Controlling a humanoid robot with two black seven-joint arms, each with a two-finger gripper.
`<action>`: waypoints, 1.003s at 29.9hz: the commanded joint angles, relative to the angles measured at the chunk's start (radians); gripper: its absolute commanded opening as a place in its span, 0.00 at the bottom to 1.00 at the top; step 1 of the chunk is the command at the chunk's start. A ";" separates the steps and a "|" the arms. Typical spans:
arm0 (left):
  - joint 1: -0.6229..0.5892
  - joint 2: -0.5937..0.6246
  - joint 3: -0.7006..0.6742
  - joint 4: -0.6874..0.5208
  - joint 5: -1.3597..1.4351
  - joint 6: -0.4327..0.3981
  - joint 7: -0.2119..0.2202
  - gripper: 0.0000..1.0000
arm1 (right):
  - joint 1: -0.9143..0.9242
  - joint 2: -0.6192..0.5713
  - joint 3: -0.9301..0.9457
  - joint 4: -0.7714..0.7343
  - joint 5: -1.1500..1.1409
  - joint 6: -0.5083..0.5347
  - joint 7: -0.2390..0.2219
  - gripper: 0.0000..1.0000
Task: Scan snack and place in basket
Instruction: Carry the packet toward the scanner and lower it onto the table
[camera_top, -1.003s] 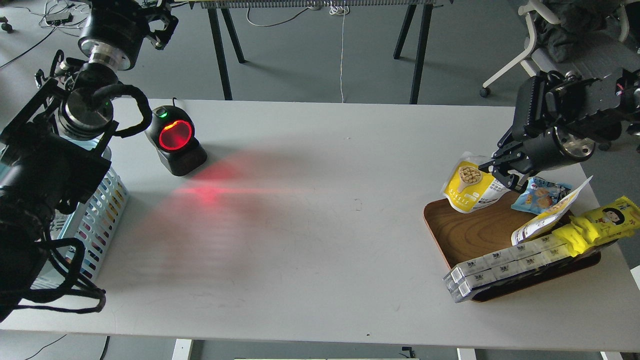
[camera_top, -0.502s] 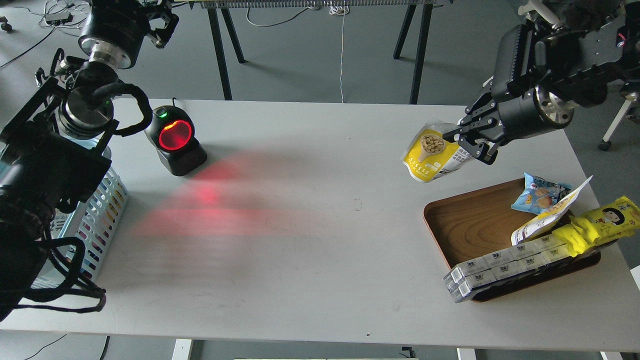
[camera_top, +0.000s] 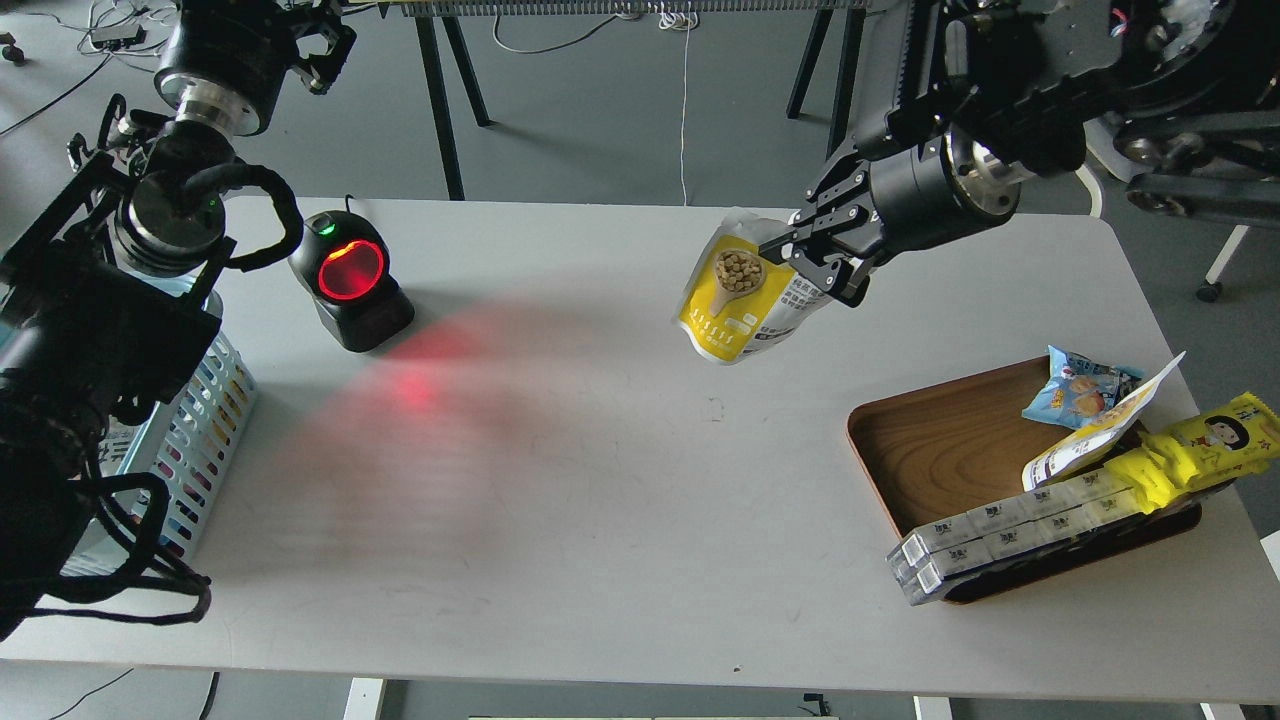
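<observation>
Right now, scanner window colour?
Glowing red, on the black scanner; head view shows it.

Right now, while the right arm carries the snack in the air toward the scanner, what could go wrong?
1. The right gripper pinches the snack only at its upper right edge; the pouch hangs tilted over the table and might slip out.
2. The printed front faces the camera, not the scanner, so the scan may fail without a turn.
3. The left arm partly covers the basket, so the drop-off may be crowded.

Dark print on the snack (camera_top: 742, 303) – too small to read, no other legible text
</observation>
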 joint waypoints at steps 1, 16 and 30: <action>0.002 0.001 0.000 0.000 0.000 0.000 0.000 1.00 | 0.004 0.049 0.009 -0.011 0.036 0.001 0.000 0.00; 0.006 0.000 0.000 0.000 0.000 -0.002 0.000 1.00 | -0.074 0.226 0.059 -0.077 0.199 0.001 0.000 0.00; 0.009 0.009 0.000 0.000 0.002 -0.003 0.000 1.00 | -0.203 0.382 0.061 -0.243 0.206 -0.004 0.000 0.00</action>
